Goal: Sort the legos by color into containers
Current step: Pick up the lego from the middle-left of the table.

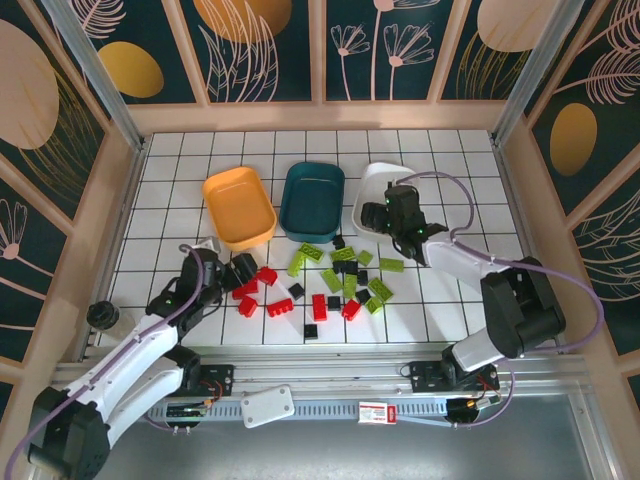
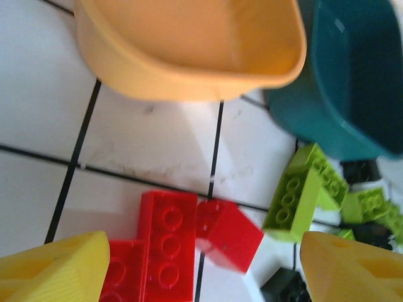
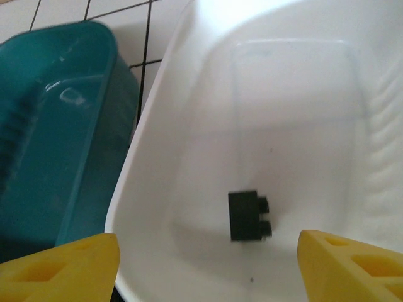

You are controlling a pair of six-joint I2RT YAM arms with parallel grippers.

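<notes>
Our right pincer (image 3: 208, 267) hangs open over the white plastic tray (image 3: 296, 94), with a small black studded brick (image 3: 247, 216) lying loose in the tray between its fingers. Our left pincer (image 2: 201, 270) gapes above red studded bricks (image 2: 167, 245).

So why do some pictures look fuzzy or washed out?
Left wrist view: the orange-yellow tray and red bricks look blurred. Right wrist view: glare bleaches the far end of the white tray; the black brick is sharper. Top view: crisp.
</notes>
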